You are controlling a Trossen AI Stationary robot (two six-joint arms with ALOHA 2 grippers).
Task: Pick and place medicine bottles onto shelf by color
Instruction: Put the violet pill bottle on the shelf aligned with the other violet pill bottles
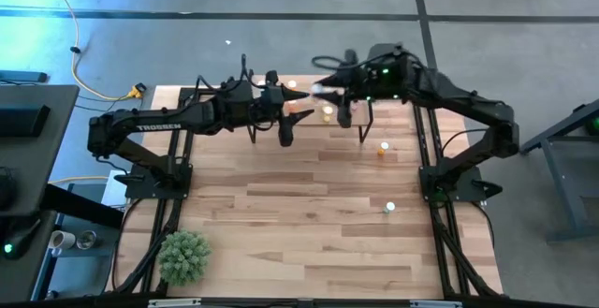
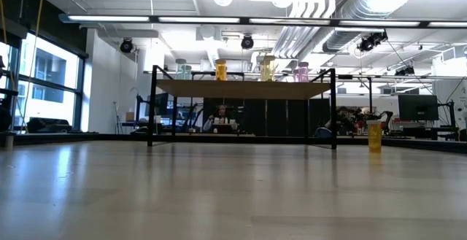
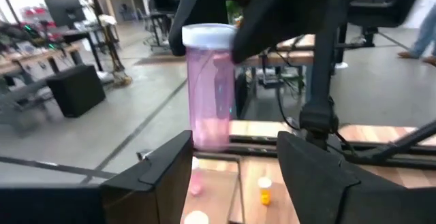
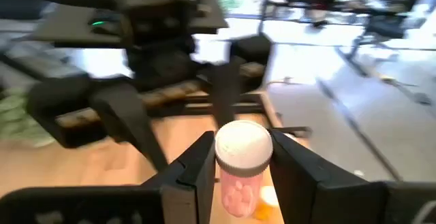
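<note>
Both arms hide most of the shelf [image 1: 374, 113] from above.

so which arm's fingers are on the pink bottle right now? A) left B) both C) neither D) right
D: in the right wrist view the right gripper has its fingers against both sides of the pink bottle; the left wrist view shows the left gripper open, the bottle beyond its tips.

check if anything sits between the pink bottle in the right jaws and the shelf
Nothing visible blocks it. The right gripper holds the white-capped translucent pink bottle over the small light-wood shelf on black legs. The left gripper, jaws open, hangs close beside it, so it crowds the spot.
</note>
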